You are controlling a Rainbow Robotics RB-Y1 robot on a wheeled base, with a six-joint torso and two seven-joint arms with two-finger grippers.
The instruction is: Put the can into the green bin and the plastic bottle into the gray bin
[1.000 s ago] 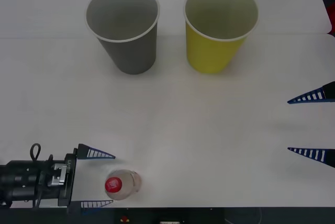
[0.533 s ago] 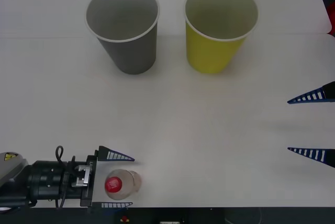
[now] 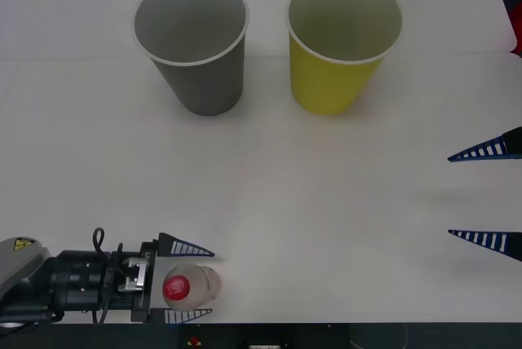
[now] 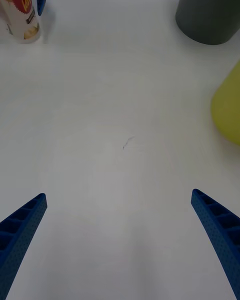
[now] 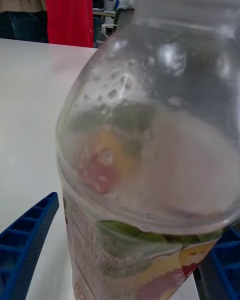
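Observation:
The plastic bottle (image 3: pixel 192 285), clear with a red cap, stands upright near the table's front edge on the left. My left gripper (image 3: pixel 210 281) is open, with one blue finger on each side of the bottle. In the left wrist view the bottle (image 5: pixel 150 155) is very close and a gap shows between it and one finger (image 5: pixel 27 240). The gray bin (image 3: pixel 190 43) and the green bin (image 3: pixel 342 43) stand side by side at the back. My right gripper (image 3: pixel 450 196) hangs open at the right edge, holding nothing. The can is out of view.
The white table (image 3: pixel 326 202) is bare between the bins and the grippers. The right wrist view looks across it to the bottle (image 4: pixel 22 10), the gray bin (image 4: pixel 210 10) and the green bin (image 4: pixel 227 110). The front edge lies just in front of the bottle.
My left gripper has slid to the right along the front edge, so its fingers now flank the bottle. The bottle, the bins and the right arm have not moved.

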